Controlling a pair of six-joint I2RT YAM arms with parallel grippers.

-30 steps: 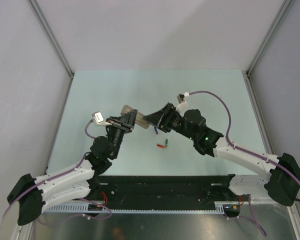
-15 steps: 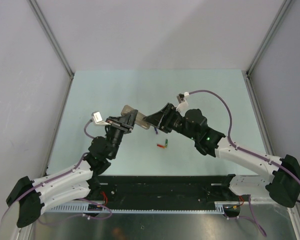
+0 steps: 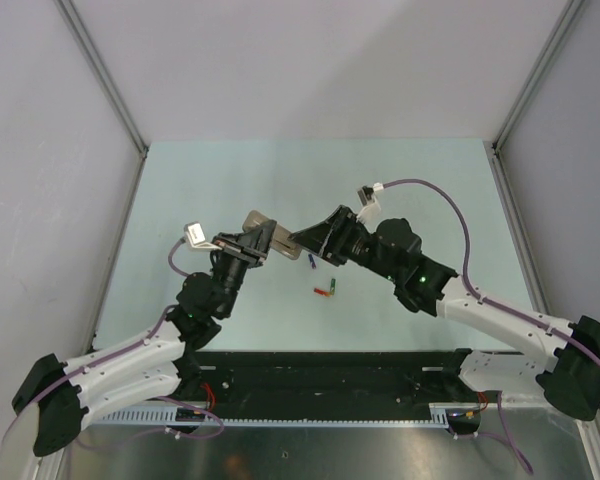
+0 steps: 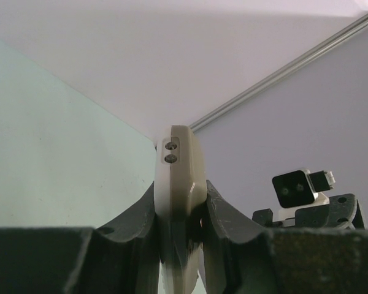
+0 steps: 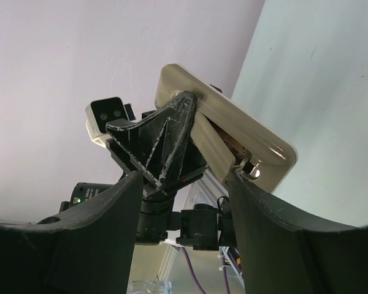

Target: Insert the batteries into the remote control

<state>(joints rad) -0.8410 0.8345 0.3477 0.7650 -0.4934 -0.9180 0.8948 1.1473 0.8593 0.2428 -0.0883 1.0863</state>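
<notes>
Partly hidden: one remote control (image 4: pixel 179 165), clamped by left gripper (image 4: pixel 181 202) | right gripper (image 5: pixel 184 184) held apart | three tiny batteries (image 3: pixel 326 290) counted.

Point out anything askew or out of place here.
The remote control is off the table, clamped edge-on in the left tool. On its back a pale cover flap stands tilted open, leaving a metal contact bare. The batteries lie loose on the table below.
</notes>
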